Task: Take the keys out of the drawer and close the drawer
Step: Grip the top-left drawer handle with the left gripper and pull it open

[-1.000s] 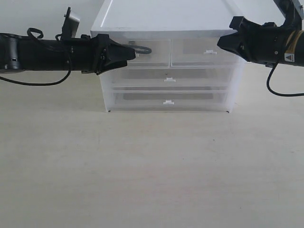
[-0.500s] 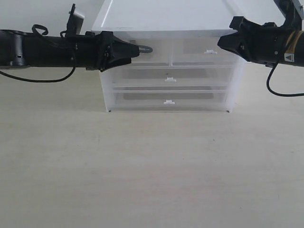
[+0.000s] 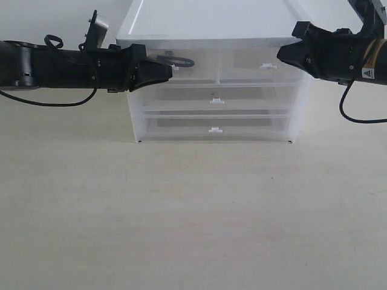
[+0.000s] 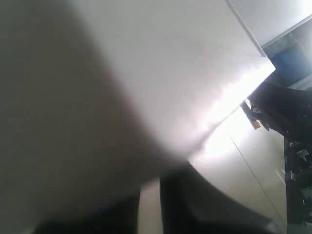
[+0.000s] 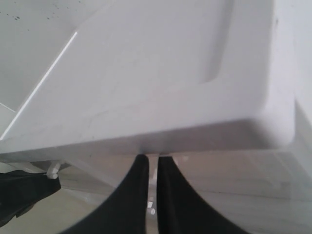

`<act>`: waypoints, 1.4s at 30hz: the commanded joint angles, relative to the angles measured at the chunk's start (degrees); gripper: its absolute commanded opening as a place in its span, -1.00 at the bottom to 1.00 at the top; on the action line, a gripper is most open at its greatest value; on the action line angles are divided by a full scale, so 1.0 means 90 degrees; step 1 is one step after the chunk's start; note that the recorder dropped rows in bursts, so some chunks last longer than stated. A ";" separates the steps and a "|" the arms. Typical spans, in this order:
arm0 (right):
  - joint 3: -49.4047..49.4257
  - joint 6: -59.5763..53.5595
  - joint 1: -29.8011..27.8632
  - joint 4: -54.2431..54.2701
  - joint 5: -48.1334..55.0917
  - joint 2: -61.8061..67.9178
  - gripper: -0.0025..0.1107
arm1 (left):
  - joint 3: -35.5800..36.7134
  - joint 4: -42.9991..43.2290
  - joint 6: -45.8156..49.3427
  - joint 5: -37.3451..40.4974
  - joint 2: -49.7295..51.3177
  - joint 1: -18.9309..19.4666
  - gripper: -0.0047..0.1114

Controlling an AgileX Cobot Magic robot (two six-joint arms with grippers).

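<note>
Translucent white plastic makes up the cabinet (image 3: 211, 21), which stands at the far side of the pale desk (image 3: 193, 211) with four drawers in three rows. On its top row, the drawer (image 3: 202, 74) on the left shows a black loop strap, the one part of the keys (image 3: 184, 62) that can be made out, lying across its upper front. The rings and tags are not clear, and I cannot tell whether the strap is inside behind the hazy wall or hangs just outside it, nor whether this drawer is pulled out at all. The left claw (image 3: 169, 69) reaches in from the left, its tip at the drawer front just under the strap. In the blurred left wrist view its dark fingers (image 4: 195, 204) stand narrow, with only a pale slit between them, and whether they touch the strap cannot be told. The matching right half-width drawer (image 3: 254, 75) and the two full-width drawers below, upper (image 3: 181, 96) and lower (image 3: 181, 124), each show a dim grey patch through the front and a small white tab; what they hold cannot be told. The right claw (image 3: 283, 55) hangs at the cabinet's top right corner, and in its own wrist view its fingers (image 5: 131, 200) are nearly together, with nothing seen between them.
</note>
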 commanded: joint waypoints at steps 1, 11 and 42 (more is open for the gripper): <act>-0.0050 -0.0115 -0.0001 0.0154 -0.0002 -0.0003 -0.96 | -0.0058 -0.0150 -0.0018 -0.0030 -0.0029 -0.0054 -0.84; -0.0050 -0.0124 -0.0001 0.0154 -0.0002 -0.0003 -0.96 | 0.0013 -0.0150 -0.0018 -0.0019 -0.0080 -0.0054 -0.84; -0.0050 -0.0127 -0.0001 0.0168 0.0036 -0.0003 -0.96 | 0.1958 -0.0150 0.0653 0.0482 -0.1419 -0.0054 -0.84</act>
